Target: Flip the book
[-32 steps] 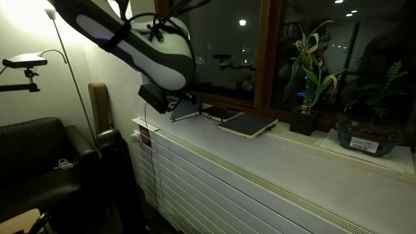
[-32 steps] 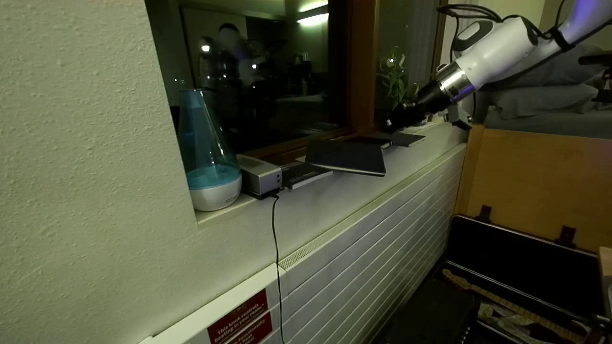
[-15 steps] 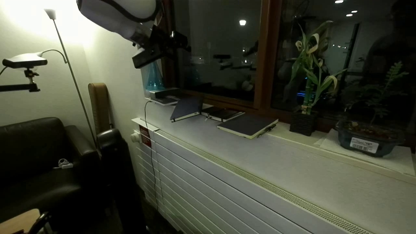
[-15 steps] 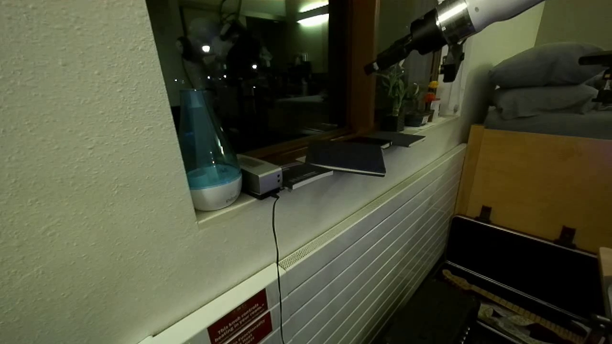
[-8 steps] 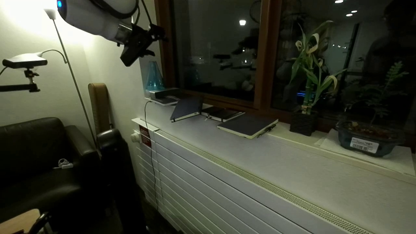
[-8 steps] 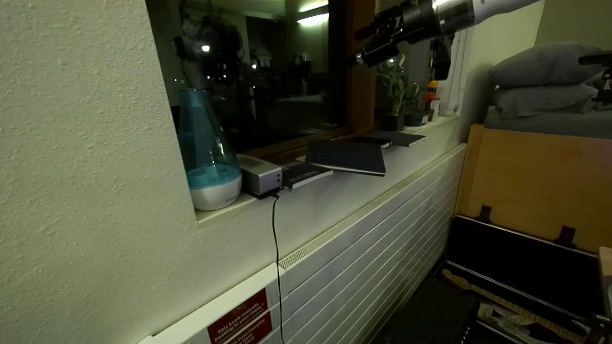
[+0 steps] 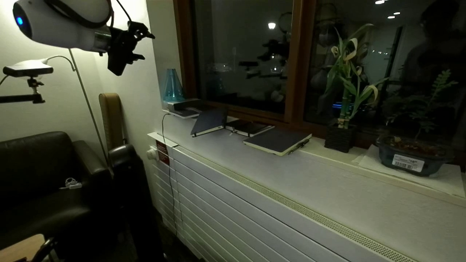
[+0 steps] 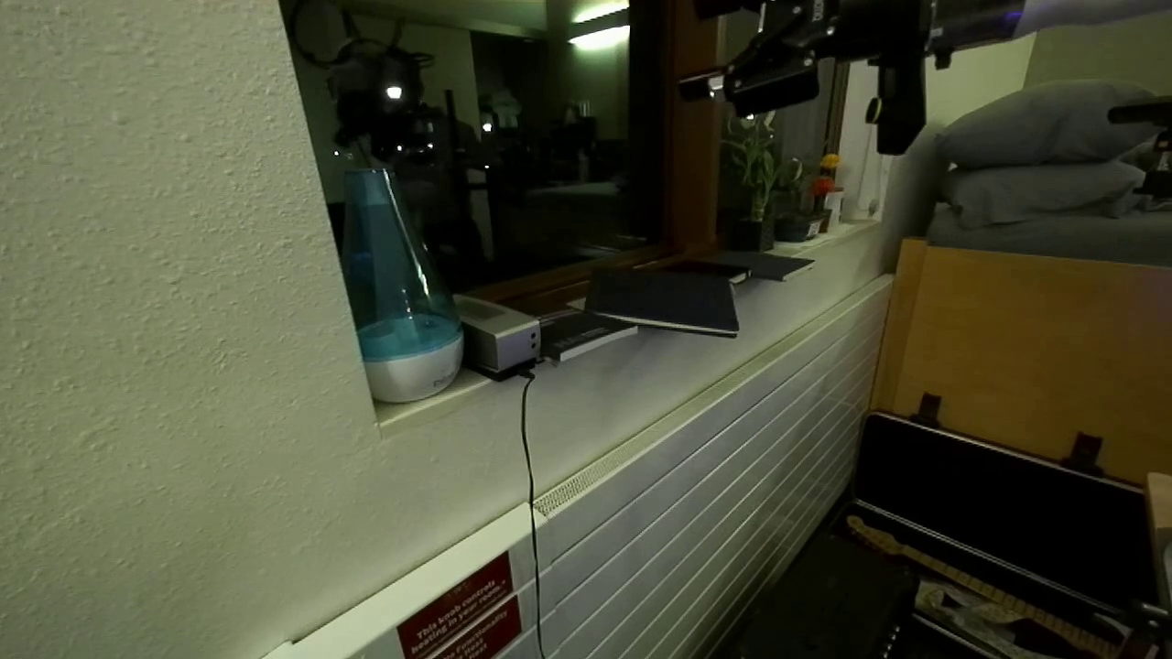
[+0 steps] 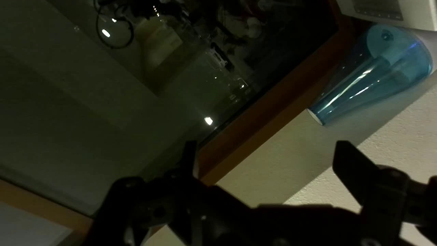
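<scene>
The hand (image 7: pixel 147 46) hangs higher than the sill (image 7: pixel 317 148), its two fingers (image 9: pixel 355 171) spread wide apart and holding nothing. The arm (image 7: pixel 65 34) reaches back behind it. Ahead of the hand, in the wrist view, is the window (image 9: pixel 119 102), and past one fingertip the humidifier (image 8: pixel 403 302), a blue cone on a white base. Lower than the hand and well apart from it lies the book (image 7: pixel 210 122), dark-covered, on the sill, tilted rather than flat. Also below the hand, on the humidifier's side of the book, is a lettered book (image 8: pixel 586 335), just beside a grey box (image 8: pixel 508 343); the book overlaps it in an exterior view, but whether the two touch I cannot tell. On the book's other side, lower than the hand as well, come a brown book (image 7: pixel 249 126) and then a grey notebook (image 7: pixel 278 141) with a pen (image 7: pixel 298 146) along its edge. Farther down the sill, well apart from the hand, stand the bamboo (image 7: pixel 344 103) in a woven pot (image 7: pixel 339 139) and a fern-like plant (image 7: pixel 441 80) in a tub (image 7: pixel 435 165) on a pale sheet (image 7: pixel 451 178). Under the sill, far below the hand, runs the radiator (image 7: pixel 255 193).
</scene>
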Controlling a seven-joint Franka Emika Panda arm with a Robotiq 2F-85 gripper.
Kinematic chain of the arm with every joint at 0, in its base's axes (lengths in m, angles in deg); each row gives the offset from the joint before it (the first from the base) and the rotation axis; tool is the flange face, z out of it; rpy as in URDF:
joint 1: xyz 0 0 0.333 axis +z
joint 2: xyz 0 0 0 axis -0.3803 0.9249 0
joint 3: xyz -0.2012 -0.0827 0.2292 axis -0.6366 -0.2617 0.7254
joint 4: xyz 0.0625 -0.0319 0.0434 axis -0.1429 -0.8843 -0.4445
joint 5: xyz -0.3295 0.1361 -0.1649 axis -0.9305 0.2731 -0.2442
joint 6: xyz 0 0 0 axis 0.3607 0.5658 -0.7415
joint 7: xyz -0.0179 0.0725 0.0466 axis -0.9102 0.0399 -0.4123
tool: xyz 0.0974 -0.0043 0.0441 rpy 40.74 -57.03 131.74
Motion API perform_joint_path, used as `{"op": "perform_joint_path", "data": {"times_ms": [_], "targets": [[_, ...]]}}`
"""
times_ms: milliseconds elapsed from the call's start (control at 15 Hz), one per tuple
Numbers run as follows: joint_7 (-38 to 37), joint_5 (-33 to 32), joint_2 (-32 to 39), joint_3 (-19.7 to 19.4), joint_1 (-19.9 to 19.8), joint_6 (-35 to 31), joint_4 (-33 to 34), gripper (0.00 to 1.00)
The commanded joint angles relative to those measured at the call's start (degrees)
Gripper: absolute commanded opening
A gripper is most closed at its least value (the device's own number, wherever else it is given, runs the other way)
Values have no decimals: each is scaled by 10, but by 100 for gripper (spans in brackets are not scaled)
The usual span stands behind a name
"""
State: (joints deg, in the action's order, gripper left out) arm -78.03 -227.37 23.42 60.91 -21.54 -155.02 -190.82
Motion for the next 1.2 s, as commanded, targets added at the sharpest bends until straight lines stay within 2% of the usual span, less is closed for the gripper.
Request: {"op": "perform_joint_path", "data": {"times_ms": [0,200,400,467,733,800,867,933,1133], "targets": [[54,0,-106,-84,104,72,-138,100],[84,0,-182,-136,155,106,-237,100],[109,0,-252,-172,173,118,-320,100],[138,14,-272,-199,190,124,-345,100],[197,34,-341,-264,193,111,-413,100],[208,38,-355,-285,189,105,-427,100],[157,19,-325,-251,130,58,-388,100],[164,31,-332,-263,122,41,-395,100],[172,86,-321,-257,46,-70,-388,100]]}}
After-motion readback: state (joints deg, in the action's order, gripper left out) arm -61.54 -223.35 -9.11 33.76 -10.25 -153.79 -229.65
